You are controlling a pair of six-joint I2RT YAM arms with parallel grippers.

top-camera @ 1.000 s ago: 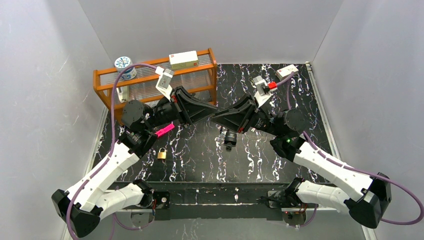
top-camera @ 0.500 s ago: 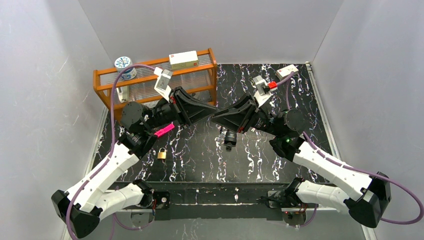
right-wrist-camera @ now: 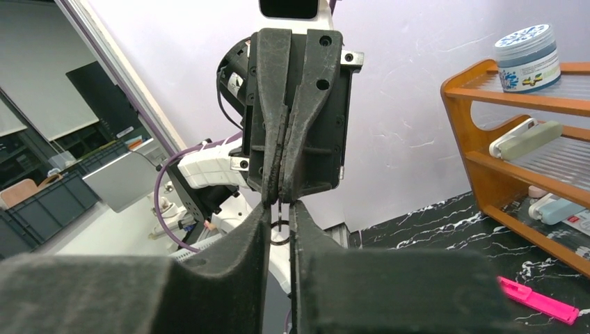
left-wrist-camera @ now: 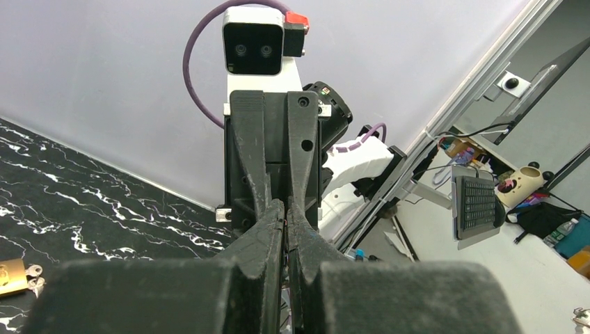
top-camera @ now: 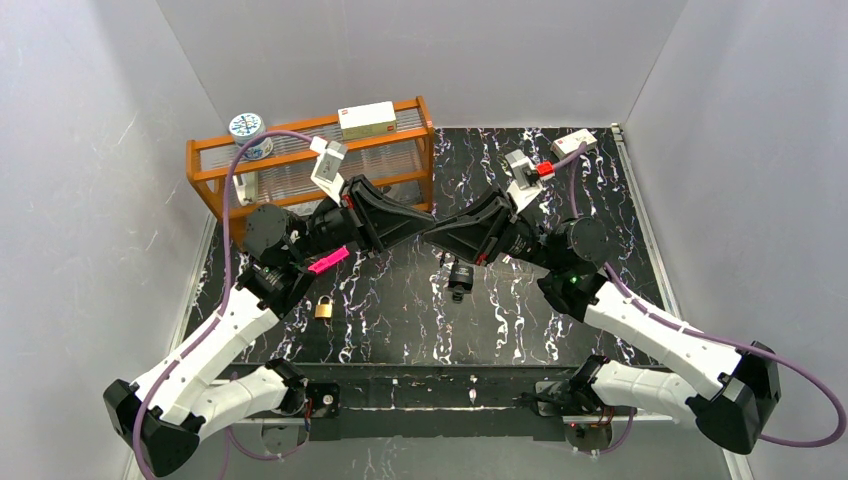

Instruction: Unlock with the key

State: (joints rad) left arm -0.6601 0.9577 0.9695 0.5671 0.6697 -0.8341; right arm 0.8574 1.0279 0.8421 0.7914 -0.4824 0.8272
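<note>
Right wrist view, looking along my own fingers: my right pincer (right-wrist-camera: pixel 280 208) and my left pincer (left-wrist-camera: pixel 285 207) meet tip to tip in mid-air above the middle of the black marbled tabletop (top-camera: pixel 520 320). Between the tips is the key (right-wrist-camera: pixel 278 234). All that shows of it is a thin wire ring and a sliver of metal.

The key looks small, flat, stiff and light. I judge it slippery, easy to twist or drop if only the ring is taken. The flat head is the place to hold it, leaving the blade free for the lock.

My left pincer is pressed fully together. By the look of it, it pinches the thin end of the key at its very tips. My right pincer stands a narrow slit apart, its two fingers on either side of the ring. I cannot tell whether they grip the ring or only bracket it.

Seen from the top camera, the brass padlock (top-camera: pixel 324 308) lies on the tabletop at about 7 o'clock from where the pincers meet. It is well apart from both and nothing holds it. It looks heavy for its size, hard and smooth. I judge it will slide when the key is pushed in unless its body is held steady.

A wooden shelf (top-camera: pixel 215 152) stands at 10 o'clock, and a pink strip (top-camera: pixel 328 261) lies just beyond the padlock.
</note>
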